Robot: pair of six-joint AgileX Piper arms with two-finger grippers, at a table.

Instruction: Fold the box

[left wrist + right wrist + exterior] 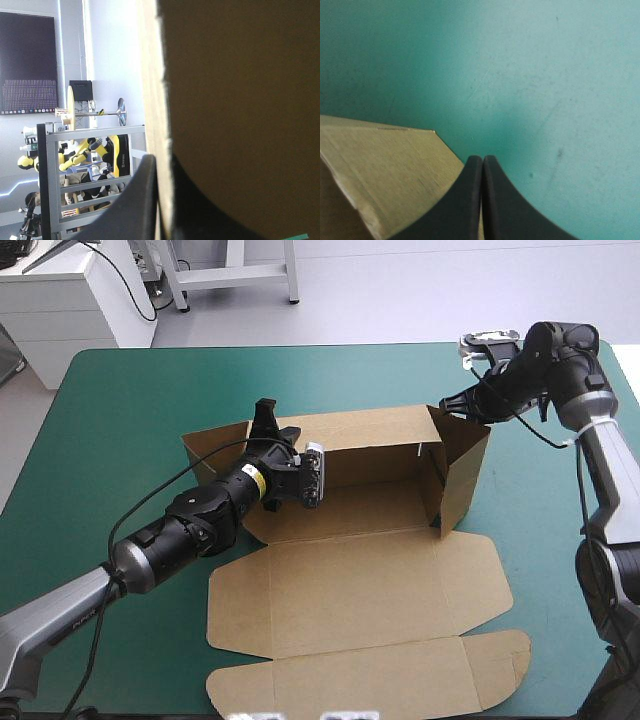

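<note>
Two fingers of your left gripper (266,412) pinch the box (360,580) (far wall). Fingers of your right gripper (482,159) meet beside it.

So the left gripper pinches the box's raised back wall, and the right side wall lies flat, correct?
No: the high view shows the right side wall standing upright. The left gripper does pinch the box's raised back wall.
</note>
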